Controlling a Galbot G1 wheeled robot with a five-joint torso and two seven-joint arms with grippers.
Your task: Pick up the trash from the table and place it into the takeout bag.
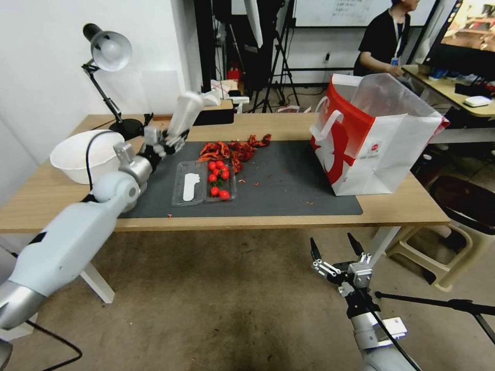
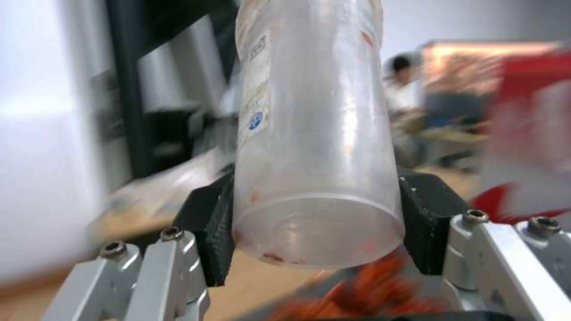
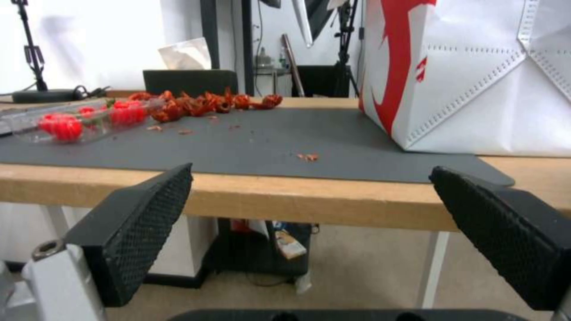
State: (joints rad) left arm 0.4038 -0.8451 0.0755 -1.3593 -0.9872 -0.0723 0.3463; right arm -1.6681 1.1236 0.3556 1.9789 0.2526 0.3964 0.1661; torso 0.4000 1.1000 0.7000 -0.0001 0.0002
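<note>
A frosted plastic cup, one piece of the trash, hangs tilted above the left end of the dark grey mat. My left gripper is shut on its base. In the left wrist view the cup sits between the black pads. The takeout bag, white with a red side, stands open at the table's right end, well right of the cup. My right gripper hangs open and holds nothing, below and in front of the table's front edge, with the bag ahead on the table.
A pile of red shell scraps lies on the mat's far side. In front of it is a clear tray of cherry tomatoes. A white bowl and a desk lamp stand at the table's left end. A stool stands at the right.
</note>
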